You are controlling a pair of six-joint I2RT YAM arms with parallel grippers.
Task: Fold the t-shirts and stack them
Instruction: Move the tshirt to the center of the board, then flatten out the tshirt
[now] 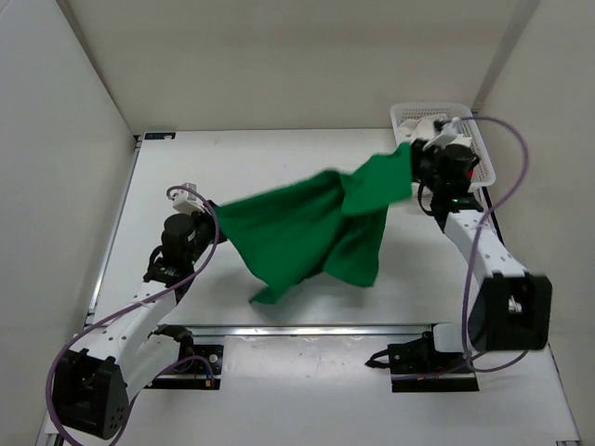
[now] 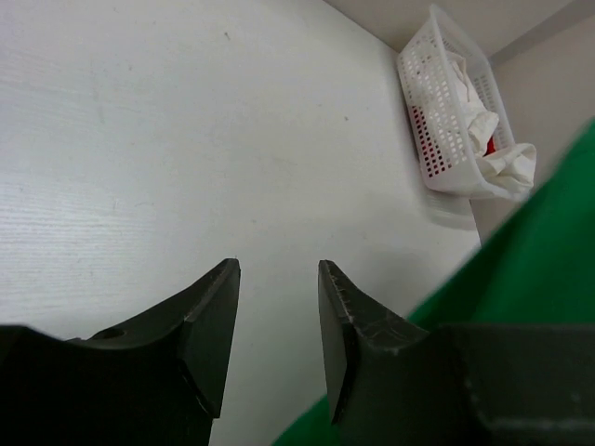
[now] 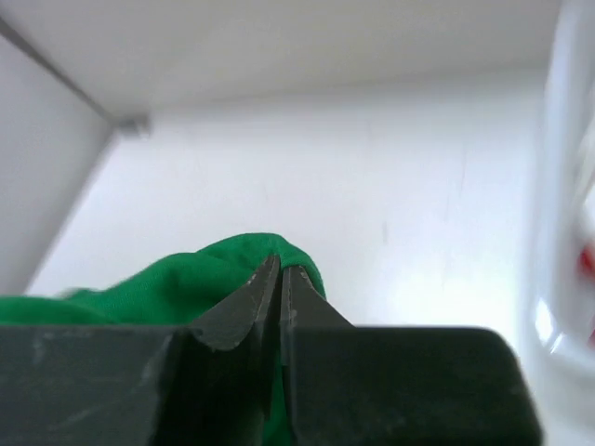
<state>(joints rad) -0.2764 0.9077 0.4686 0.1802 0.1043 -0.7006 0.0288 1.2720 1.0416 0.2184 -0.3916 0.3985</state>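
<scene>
Top view: the green t-shirt hung stretched above the table between both arms, its lower folds drooping. The right gripper was at the shirt's right corner, just beside the basket. The left gripper was at the shirt's left edge.

Left wrist: the left gripper had its jaws apart, with bare table and a bit of green cloth showing between them. Green cloth lay past the outer side of one finger. The white t-shirt sat in the basket, and the red t-shirt showed through the mesh.

Right wrist: the right gripper was pinched tight on a bunch of the green t-shirt.
</scene>
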